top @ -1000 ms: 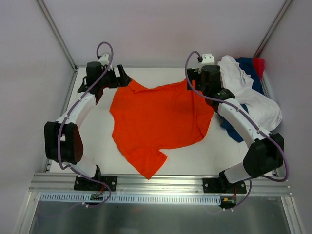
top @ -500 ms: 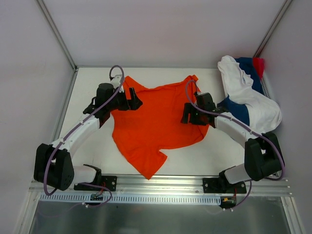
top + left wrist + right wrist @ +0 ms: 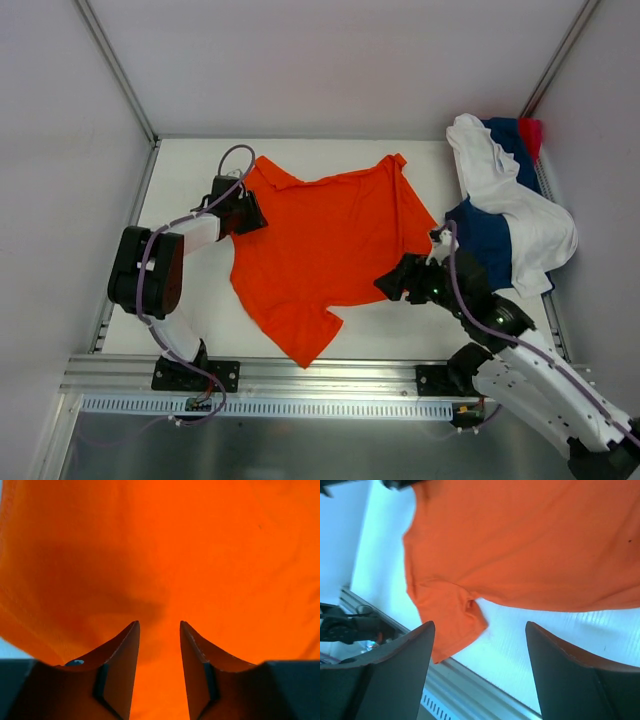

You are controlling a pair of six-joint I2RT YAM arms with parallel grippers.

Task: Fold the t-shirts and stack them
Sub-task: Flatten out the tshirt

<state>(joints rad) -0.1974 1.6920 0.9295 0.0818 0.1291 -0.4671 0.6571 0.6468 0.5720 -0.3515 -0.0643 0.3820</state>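
The left gripper point(image 3: 245, 211) sits at the left edge of the orange t-shirt point(image 3: 325, 240), which is spread across the table point(image 3: 180, 170). Only its wrist view shows the jaws narrowed over cloth, and whether they grasp it is untellable. The right gripper point(image 3: 480, 625) hangs released over the shirt's near right hem.

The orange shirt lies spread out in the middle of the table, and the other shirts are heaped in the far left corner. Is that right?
Not quite. The top view shows the white shirt, navy shirt and red shirt heaped in the far right corner, not the left. The orange shirt does lie spread out in the middle of the table.
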